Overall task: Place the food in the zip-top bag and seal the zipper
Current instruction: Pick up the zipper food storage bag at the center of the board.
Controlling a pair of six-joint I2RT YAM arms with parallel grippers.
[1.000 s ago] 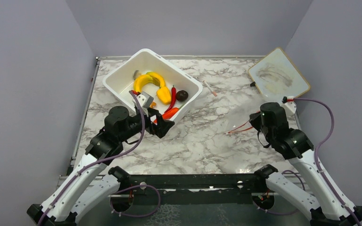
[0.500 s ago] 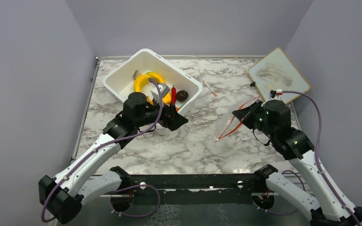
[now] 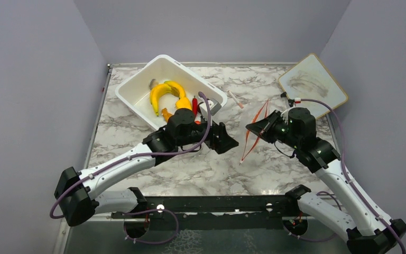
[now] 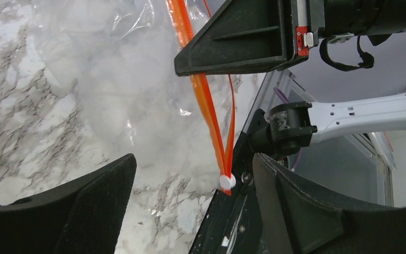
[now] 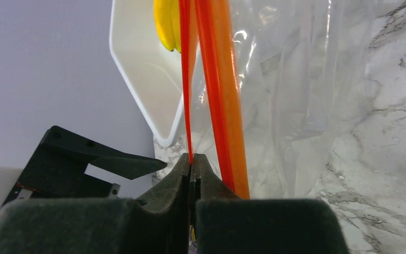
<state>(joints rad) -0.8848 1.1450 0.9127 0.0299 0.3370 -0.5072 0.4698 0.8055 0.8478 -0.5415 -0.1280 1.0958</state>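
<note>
My right gripper (image 3: 252, 128) (image 5: 192, 162) is shut on one thin red-orange strip of the zipper (image 5: 186, 79). It holds the clear zip-top bag (image 3: 254, 129) (image 5: 296, 79) up off the table, mouth slightly parted. My left gripper (image 3: 226, 141) (image 4: 190, 206) is open and empty, just left of the bag. The zipper (image 4: 205, 100) and its white slider (image 4: 226, 181) hang between the open fingers. The banana (image 3: 161, 92), yellow pepper (image 3: 183, 103), red chili (image 3: 194, 102) and carrot (image 3: 165, 112) lie in the white tub (image 3: 137, 92). The dark fruit is hidden.
A wood-framed whiteboard (image 3: 312, 84) lies at the back right. A small white-and-red stick (image 3: 235, 99) lies right of the tub. My left arm (image 3: 137, 159) stretches across the table in front of the tub.
My right gripper has carried the bag left. My left arm has swung from the tub's front edge rightward to the bag.
</note>
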